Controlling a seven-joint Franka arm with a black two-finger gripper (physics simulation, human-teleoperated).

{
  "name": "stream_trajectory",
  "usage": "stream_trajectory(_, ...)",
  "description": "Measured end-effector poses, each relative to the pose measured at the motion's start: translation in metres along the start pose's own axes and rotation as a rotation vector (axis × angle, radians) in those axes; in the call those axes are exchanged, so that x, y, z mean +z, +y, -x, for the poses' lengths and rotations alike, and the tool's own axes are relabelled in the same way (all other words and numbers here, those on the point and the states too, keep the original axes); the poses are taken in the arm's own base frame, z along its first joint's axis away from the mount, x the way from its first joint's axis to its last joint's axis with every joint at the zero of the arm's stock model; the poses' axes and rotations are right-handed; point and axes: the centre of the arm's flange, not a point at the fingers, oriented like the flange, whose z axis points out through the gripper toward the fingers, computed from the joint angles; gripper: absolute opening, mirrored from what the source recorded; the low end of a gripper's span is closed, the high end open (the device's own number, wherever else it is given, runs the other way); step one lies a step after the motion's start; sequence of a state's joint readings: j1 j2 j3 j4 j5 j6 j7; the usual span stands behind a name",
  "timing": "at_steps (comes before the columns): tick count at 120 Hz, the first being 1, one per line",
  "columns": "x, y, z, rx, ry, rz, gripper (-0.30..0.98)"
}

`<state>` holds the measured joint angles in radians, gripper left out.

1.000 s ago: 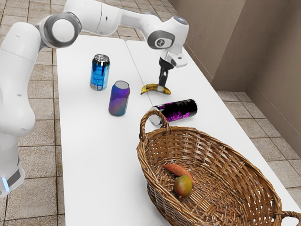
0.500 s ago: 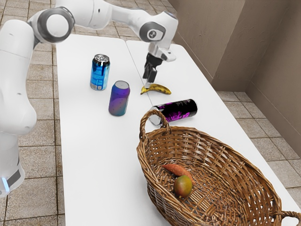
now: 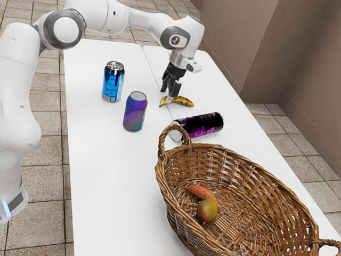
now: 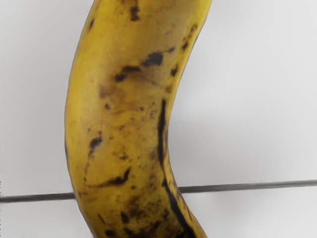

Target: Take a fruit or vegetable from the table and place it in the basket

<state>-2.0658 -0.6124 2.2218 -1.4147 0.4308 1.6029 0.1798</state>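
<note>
My gripper (image 3: 168,97) is at the banana's stem-side half in the exterior view, pointing down with its two fingers spread. The yellow banana (image 3: 184,101) with dark spots lies on the table across the seam, partly behind the fingertips. In the wrist view the banana (image 4: 119,114) runs curved beneath my hand. The brown wicker basket (image 3: 234,160) stands in the exterior view's lower right. Inside it lie an orange-red carrot-like vegetable (image 3: 201,193) and a green-red mango (image 3: 207,211).
A black and magenta can (image 3: 205,125) lies on its side between banana and basket. The purple can (image 3: 135,112) and blue can (image 3: 113,82) stand upright toward the exterior view's left. The basket's looped handle (image 3: 162,141) rises near the lying can.
My hand has moved from the banana's middle toward its end on the exterior view's left, then turned a little, showing the fingers apart. The banana has stayed in place.
</note>
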Motion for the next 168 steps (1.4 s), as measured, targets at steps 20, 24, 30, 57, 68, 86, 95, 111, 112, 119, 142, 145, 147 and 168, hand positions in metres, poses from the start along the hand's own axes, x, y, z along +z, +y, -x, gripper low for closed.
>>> stream_trajectory(20, 0.001, 0.001, -0.003, -0.008, 0.003, -0.014, 0.69)
stream_trajectory(24, 0.001, 0.001, -0.003, -0.009, 0.004, -0.016, 0.69)
stream_trajectory(30, 0.001, 0.001, -0.004, -0.011, 0.004, -0.02, 0.68)
stream_trajectory(57, 0.003, 0.001, -0.005, -0.017, 0.004, -0.036, 0.68)
stream_trajectory(68, 0.003, 0.002, -0.006, -0.016, 0.005, -0.04, 0.68)
stream_trajectory(86, 0.004, 0.001, -0.006, -0.022, 0.004, -0.04, 0.69)
stream_trajectory(95, 0.004, 0.0, -0.006, -0.025, 0.005, -0.04, 0.69)
stream_trajectory(111, 0.005, -0.001, -0.007, -0.028, 0.006, -0.039, 0.69)
stream_trajectory(112, 0.005, -0.001, -0.007, -0.028, 0.006, -0.039, 0.69)
stream_trajectory(119, 0.006, -0.001, -0.007, -0.029, 0.007, -0.039, 0.69)
stream_trajectory(142, 0.01, -0.001, -0.009, -0.029, 0.006, -0.033, 0.69)
stream_trajectory(145, 0.01, -0.001, -0.009, -0.03, 0.006, -0.032, 0.69)
stream_trajectory(147, 0.01, -0.001, -0.009, -0.03, 0.006, -0.032, 0.69)
stream_trajectory(168, 0.016, -0.003, -0.011, -0.033, -0.002, -0.031, 0.69)
